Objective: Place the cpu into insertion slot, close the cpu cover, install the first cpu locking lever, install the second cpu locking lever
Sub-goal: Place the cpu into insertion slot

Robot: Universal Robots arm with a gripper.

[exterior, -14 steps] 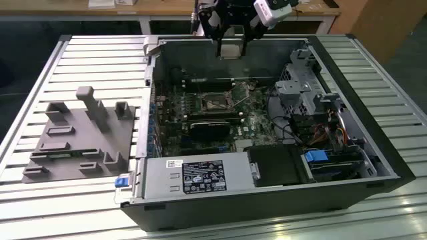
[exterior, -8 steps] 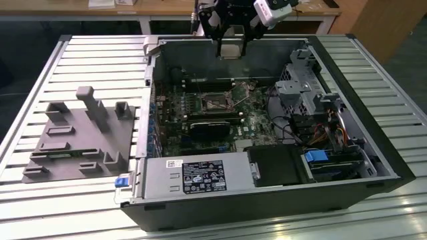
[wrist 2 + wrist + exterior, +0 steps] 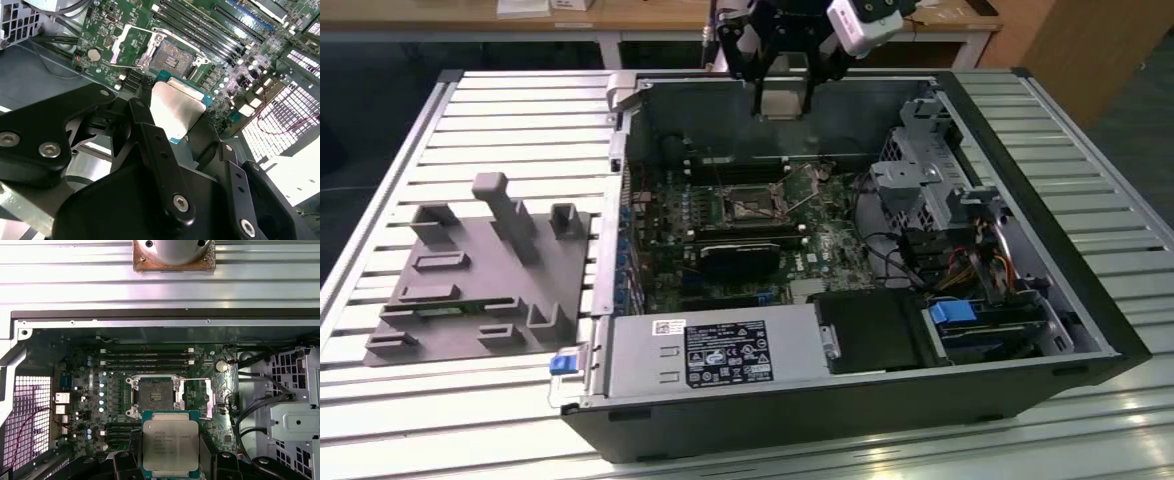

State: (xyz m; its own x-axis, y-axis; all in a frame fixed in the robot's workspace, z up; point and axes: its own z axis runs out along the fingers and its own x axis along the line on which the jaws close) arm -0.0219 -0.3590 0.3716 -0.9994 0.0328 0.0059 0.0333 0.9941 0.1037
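My gripper [image 3: 781,98] hangs above the motherboard of the open computer case, shut on the cpu [image 3: 782,102]. Both wrist views show the cpu's silvery top [image 3: 170,444] [image 3: 176,111] held by its edges between the black fingers [image 3: 145,120]. The insertion slot [image 3: 154,396] [image 3: 171,60] [image 3: 750,206] lies bare on the green motherboard, below and ahead of the cpu and apart from it. The cpu cover [image 3: 201,398] [image 3: 131,45] is swung open beside the slot. The cpu is level and well above the board.
The case [image 3: 1041,250] stands open on a slatted metal table [image 3: 520,130]. A grey fixture block [image 3: 480,270] sits at the exterior view's left. Inside the case are memory slots [image 3: 146,360], a black block [image 3: 740,258], a power supply [image 3: 707,355] and a drive cage with cables [image 3: 934,190].
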